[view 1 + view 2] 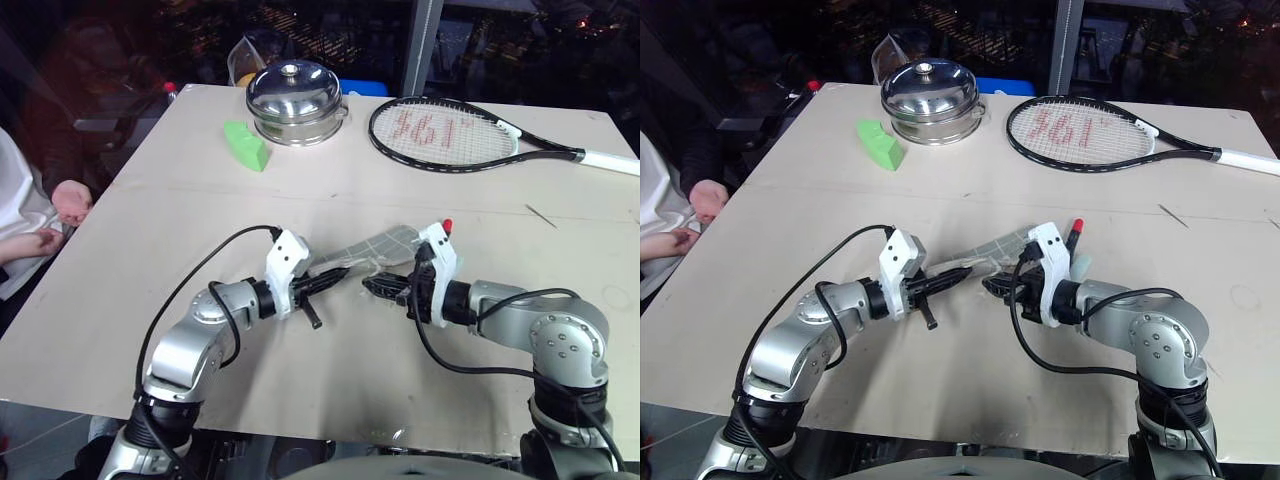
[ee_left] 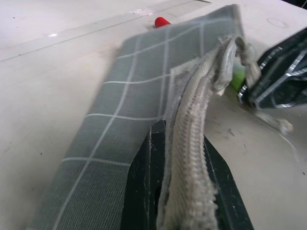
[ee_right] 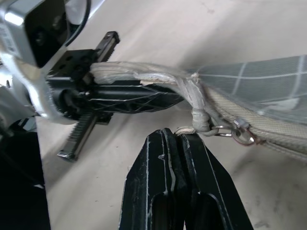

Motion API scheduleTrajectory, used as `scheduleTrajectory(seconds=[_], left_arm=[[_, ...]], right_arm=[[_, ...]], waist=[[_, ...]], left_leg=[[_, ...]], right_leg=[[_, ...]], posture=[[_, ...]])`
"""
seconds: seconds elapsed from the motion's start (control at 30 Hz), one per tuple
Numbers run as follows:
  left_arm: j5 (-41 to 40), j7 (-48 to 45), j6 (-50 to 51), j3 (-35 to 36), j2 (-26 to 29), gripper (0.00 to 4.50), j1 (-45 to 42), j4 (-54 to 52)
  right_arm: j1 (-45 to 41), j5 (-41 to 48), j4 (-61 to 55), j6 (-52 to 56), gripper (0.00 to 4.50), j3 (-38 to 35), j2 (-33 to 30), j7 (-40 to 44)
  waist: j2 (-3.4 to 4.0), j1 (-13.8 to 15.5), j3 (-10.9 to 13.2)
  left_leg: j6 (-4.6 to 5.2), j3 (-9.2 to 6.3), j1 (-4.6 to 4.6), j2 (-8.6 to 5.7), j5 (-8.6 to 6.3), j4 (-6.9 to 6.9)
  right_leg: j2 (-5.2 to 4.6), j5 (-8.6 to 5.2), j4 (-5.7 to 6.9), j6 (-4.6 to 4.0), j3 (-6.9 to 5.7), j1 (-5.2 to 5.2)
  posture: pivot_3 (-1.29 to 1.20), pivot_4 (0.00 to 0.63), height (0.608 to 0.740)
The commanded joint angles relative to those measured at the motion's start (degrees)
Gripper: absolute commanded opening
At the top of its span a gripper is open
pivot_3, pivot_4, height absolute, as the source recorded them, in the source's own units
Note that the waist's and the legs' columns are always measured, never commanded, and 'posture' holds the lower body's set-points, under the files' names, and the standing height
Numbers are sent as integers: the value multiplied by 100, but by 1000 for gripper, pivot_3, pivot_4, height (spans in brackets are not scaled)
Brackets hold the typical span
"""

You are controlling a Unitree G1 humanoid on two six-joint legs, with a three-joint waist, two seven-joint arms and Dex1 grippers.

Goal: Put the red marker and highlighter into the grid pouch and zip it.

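The grid pouch (image 1: 385,243) is held just above the table's middle between both grippers; grey-green fabric with white lines shows in the left wrist view (image 2: 139,96). My left gripper (image 1: 335,275) is shut on the pouch's pale zipper edge (image 2: 189,143). My right gripper (image 1: 375,287) faces it, shut on the zipper pull's cord (image 3: 192,129). The red marker's red cap (image 1: 447,223) pokes out behind my right wrist, past the pouch's far end (image 2: 161,21). A light green bit of the highlighter (image 2: 236,79) peeks from behind the pouch's edge; the rest is hidden.
At the back stand a steel pot with a lid (image 1: 296,100), a green wedge block (image 1: 246,145) to its left and a tennis racket (image 1: 450,135) on the right. A person's hand (image 1: 72,200) rests at the table's left edge (image 1: 100,215).
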Motion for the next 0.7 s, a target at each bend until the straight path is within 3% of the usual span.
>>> scheduleTrajectory(seconds=[0.03, 0.47, 0.7], left_arm=[[54, 68, -119, -172, -70, 0, -83, -242], [145, 135, -417, -288, -159, 0, -35, -338], [323, 180, -629, -382, -215, 0, 17, -247]], right_arm=[[-323, 275, 46, 54, 58, -15, 69, 53], [-934, 82, 958, 76, 58, 382, 134, 271], [-1076, 505, 1173, 237, 58, 386, 552, 512]], waist=[[0, -9, 0], [0, -6, 0], [0, -8, 0]], left_leg=[[0, 0, 0, -1, 0, 0], [0, 0, -3, 0, 0, -1], [0, 0, -2, 1, 0, -3]], right_leg=[[0, 0, 0, 0, 0, 0], [0, 1, 0, -1, 0, -3], [1, 1, 0, -1, 0, -4]], posture=[[0, 150, 740], [0, 150, 740], [0, 150, 740]])
